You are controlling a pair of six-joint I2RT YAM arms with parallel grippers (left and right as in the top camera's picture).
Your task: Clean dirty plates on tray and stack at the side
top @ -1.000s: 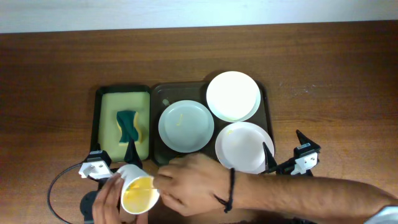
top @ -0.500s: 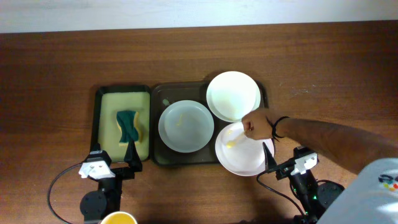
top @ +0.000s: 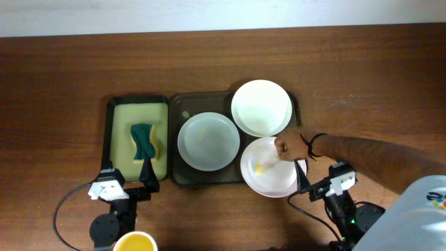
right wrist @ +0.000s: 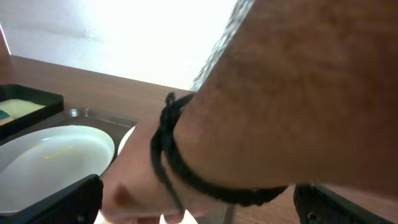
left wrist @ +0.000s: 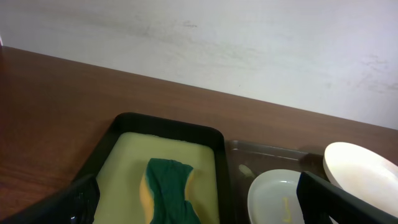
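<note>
A bare hand (top: 287, 147) with a black wristband is held over the near white plate (top: 268, 181), entering from 4 o'clock, and the right wrist view is mostly blocked by it. The tray (top: 182, 104) is set mid-table. A grey plate (top: 208, 141) is seen at its 9 o'clock and a far white plate (top: 261, 108) at 1 o'clock. A sponge tray (top: 110, 132) is placed just beside it at 9 o'clock, a yellow cup (top: 134, 243) at 7. The left gripper (top: 127, 174) and right gripper (top: 320, 174) are spread wide with nothing held. The table (top: 70, 84) is brown wood and is backed by a white wall (left wrist: 249, 37).

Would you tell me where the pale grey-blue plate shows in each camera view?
Overhead: grey-blue plate at centre, on the left part of the dark tray.
Left wrist: plate at the bottom edge, right of centre.
Right wrist: plate at lower left.
Shared landmark: the yellow-lined sponge tray, left of the plate in every view.
</note>
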